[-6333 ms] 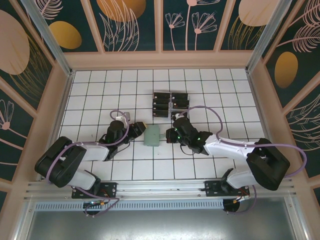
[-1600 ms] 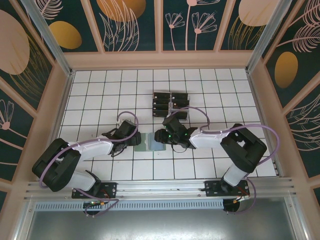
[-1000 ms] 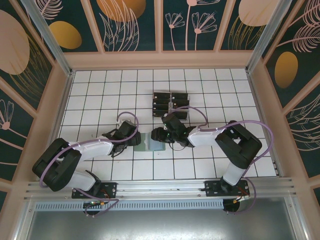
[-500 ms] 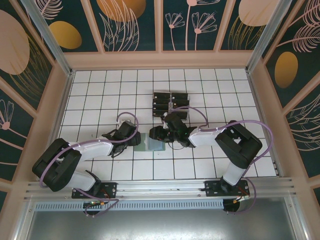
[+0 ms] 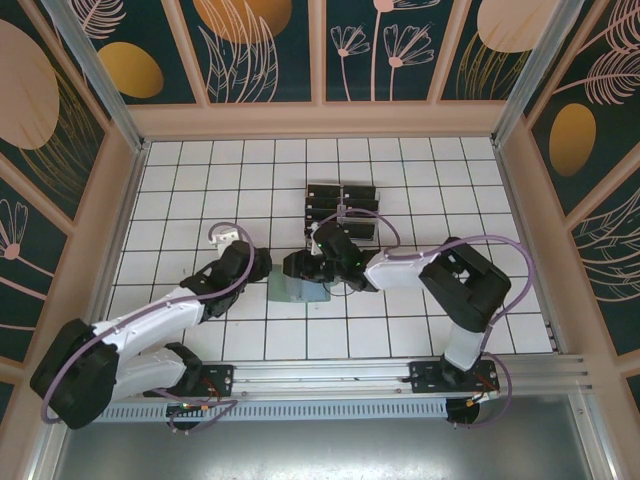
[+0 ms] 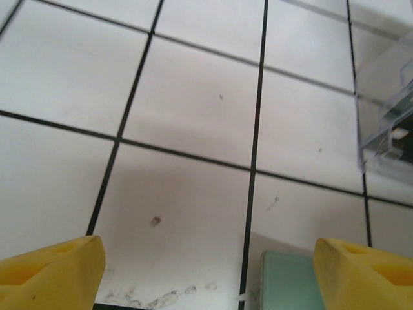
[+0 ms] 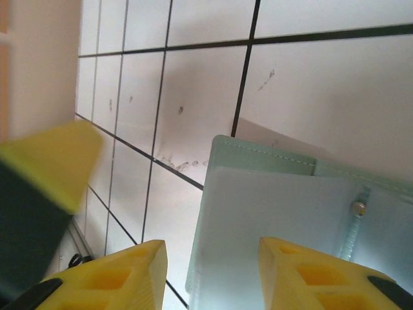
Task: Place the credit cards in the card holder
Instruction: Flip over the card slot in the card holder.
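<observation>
Crowding card holder (image 7: 271,206), right claw (image 7: 216,265), clear rack (image 5: 340,212)

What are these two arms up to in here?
Two robot arms are working at a green card holder on a tiled table. The right gripper hangs just over the holder with its jaws apart and nothing between them. The left gripper is open beside the holder's left edge, gripping nothing. The black cards sit in a clear rack behind.
</observation>
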